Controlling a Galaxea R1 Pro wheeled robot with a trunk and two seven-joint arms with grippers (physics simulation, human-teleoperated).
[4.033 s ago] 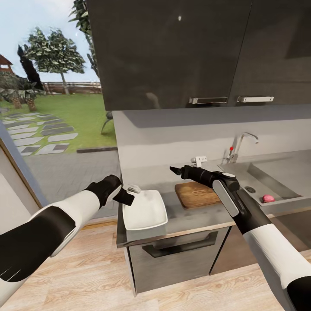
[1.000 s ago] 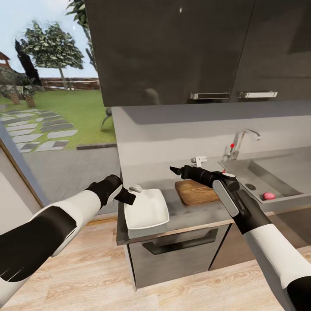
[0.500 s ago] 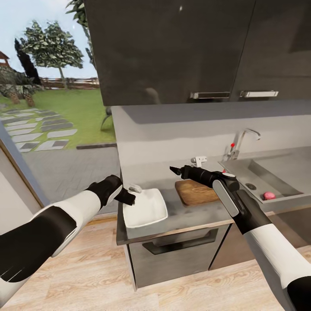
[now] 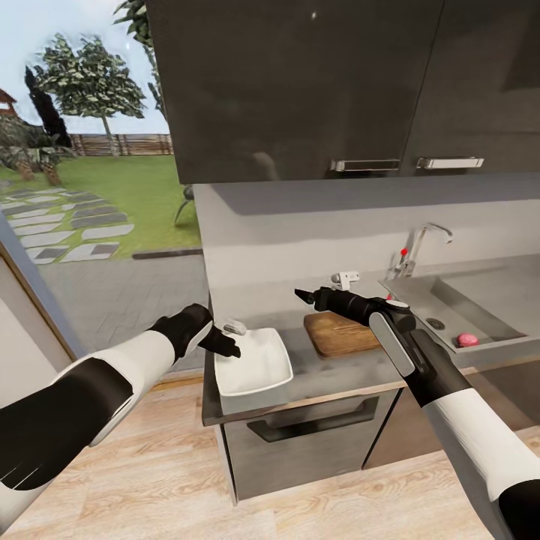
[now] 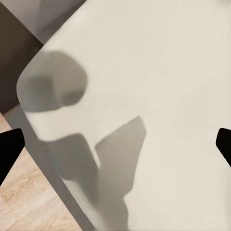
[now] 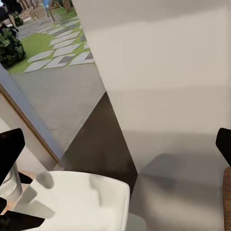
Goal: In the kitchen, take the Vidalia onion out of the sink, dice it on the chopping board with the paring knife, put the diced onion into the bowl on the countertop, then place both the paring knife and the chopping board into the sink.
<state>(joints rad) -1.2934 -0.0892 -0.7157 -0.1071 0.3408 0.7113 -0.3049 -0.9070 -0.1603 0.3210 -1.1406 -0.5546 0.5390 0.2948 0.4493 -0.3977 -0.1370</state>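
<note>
Hovering my left pincer, spread wide, over the bowl's near corner; right pincer, also spread, hangs above the board beside it.

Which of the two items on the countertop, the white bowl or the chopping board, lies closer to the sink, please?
The chopping board: the dark wooden one right beside the sink, while the white bowl sits at the countertop's far end.
</note>
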